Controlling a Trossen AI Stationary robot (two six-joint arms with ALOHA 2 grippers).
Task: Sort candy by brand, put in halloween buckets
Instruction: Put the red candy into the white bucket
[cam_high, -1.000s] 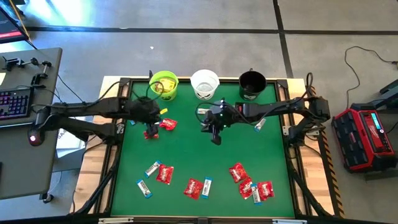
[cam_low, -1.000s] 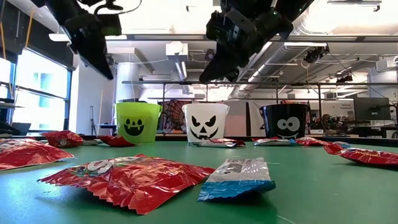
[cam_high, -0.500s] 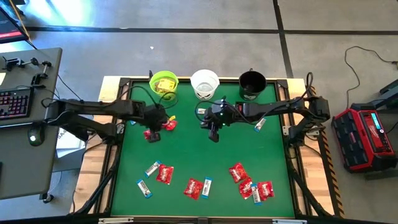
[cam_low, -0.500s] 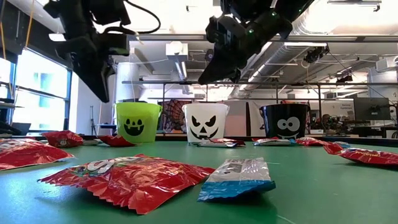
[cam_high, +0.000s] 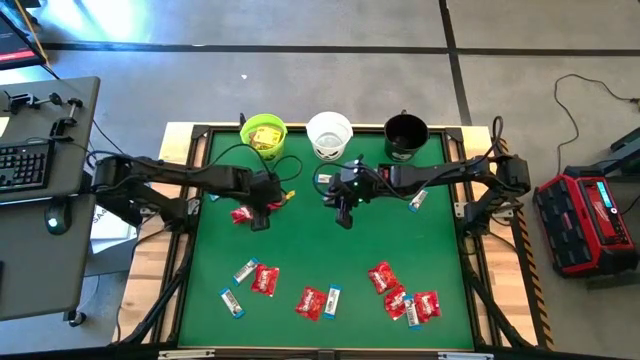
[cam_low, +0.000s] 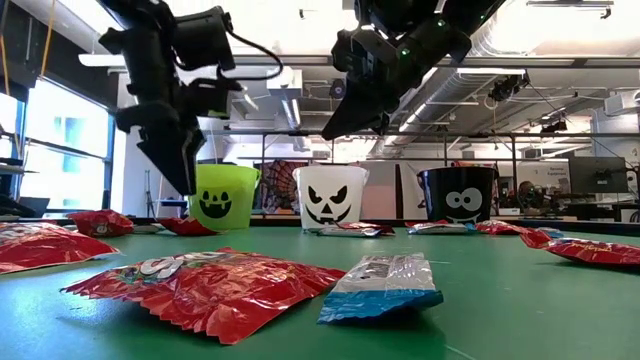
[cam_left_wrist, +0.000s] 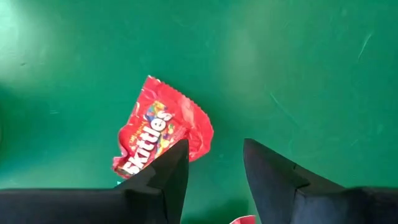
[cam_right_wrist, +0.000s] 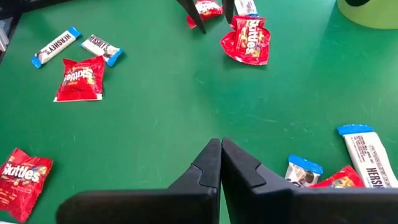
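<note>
While the right gripper (cam_high: 346, 218) waits pinched shut and empty mid-table, the left gripper (cam_high: 262, 222) has parted its fingers, holding nothing.

A second ago it hung shut farther toward nine o'clock; now it hovers over a red packet (cam_left_wrist: 161, 129). Green bucket (cam_high: 264, 134), white bucket (cam_high: 329, 135) and black bucket (cam_high: 405, 134) line the twelve o'clock edge; other candy (cam_high: 310, 300) lies toward six.

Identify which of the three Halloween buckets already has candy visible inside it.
The lime green bucket, leftmost in the row: yellow packets show inside it from above, unlike the white bucket and black bucket.
</note>
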